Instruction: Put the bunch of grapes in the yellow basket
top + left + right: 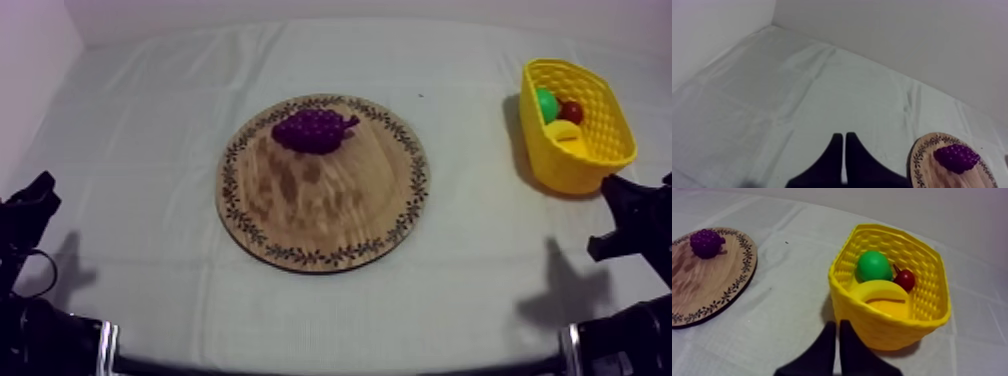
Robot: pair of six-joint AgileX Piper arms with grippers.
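Right hand (838,323) clenched on nothing, low beside yellow basket (565,172), probably the nearer one for the drop | left hand (844,136) clenched empty over bare surface (772,100) | bunch of grapes (314,130) on far part of wooden board (320,205), untouched | pick not yet begun

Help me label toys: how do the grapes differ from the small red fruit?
The grapes are purple and bumpy, the small red fruit red and smooth. The grapes lie on the board, the small red fruit in the basket. The grapes look larger than the small red fruit. Both are toys.
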